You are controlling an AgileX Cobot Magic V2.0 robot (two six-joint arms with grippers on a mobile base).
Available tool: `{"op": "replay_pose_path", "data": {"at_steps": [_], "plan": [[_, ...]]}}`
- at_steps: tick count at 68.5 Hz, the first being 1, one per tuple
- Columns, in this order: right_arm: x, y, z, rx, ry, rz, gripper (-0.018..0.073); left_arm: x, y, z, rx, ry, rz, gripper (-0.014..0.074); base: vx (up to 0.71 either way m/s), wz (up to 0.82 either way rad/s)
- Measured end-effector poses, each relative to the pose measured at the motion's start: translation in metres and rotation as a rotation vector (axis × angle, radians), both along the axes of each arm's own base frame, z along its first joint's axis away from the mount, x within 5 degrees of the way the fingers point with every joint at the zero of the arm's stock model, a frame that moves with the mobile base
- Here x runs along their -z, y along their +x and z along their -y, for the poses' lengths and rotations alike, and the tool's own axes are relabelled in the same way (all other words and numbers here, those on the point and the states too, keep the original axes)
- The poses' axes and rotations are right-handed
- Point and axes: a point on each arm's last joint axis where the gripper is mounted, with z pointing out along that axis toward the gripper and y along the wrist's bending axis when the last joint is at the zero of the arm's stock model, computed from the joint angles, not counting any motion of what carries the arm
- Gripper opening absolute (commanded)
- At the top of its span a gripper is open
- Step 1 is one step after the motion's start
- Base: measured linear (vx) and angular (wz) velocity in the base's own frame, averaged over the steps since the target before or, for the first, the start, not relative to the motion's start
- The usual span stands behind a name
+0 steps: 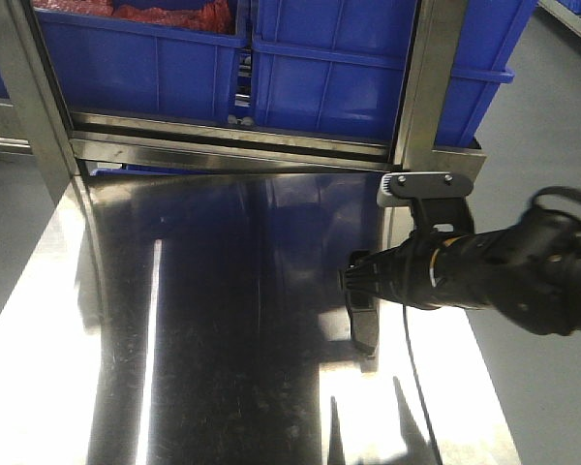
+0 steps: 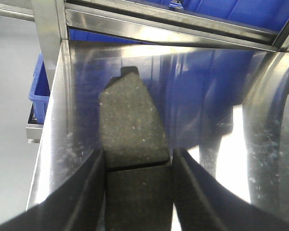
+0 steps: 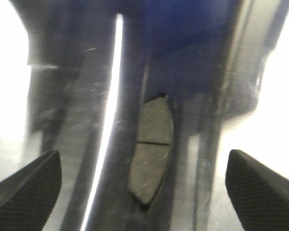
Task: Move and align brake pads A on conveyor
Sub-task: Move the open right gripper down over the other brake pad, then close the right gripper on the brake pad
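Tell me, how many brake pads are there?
2. The first pad is gripped in the left pincer; the second pad lies on the steel table before the open right pincer. More may be out of view.

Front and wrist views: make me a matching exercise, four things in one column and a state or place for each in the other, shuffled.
1. left gripper
2. right gripper
3. blue bins
4. steel table

A. mirror-like, reflecting blue
B. open over the lying brake pad
C. clamping the held brake pad
D. past the table's far edge

Pairs: 1-C, 2-B, 3-D, 4-A
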Motion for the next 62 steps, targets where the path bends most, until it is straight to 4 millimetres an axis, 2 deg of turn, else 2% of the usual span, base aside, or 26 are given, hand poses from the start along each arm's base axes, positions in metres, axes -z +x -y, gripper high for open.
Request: {"op": "replay_pose_path", "data": {"at_steps": [14, 34, 54, 62], "plan": [[0.028, 0.016, -0.006, 0.030, -0.031, -0.026, 0.0609, 0.000, 0.000, 0.000, 0.000, 0.000, 0.000, 0.0118, 0.00, 0.00], [0.061, 0.025, -0.014, 0.008, -0.035, -0.077, 0.0599, 0.000, 0.000, 0.000, 0.000, 0.000, 0.000, 0.0118, 0.00, 0.00], [0.088, 0.029, -0.018, -0.006, -0.059, -0.130, 0.0594, 0.000, 0.000, 0.000, 0.000, 0.000, 0.000, 0.0118, 0.00, 0.00], [0.091, 0.031, -0.019, -0.015, -0.063, -0.131, 0.0594, 0.000, 0.000, 0.000, 0.000, 0.000, 0.000, 0.0118, 0.00, 0.00]]}}
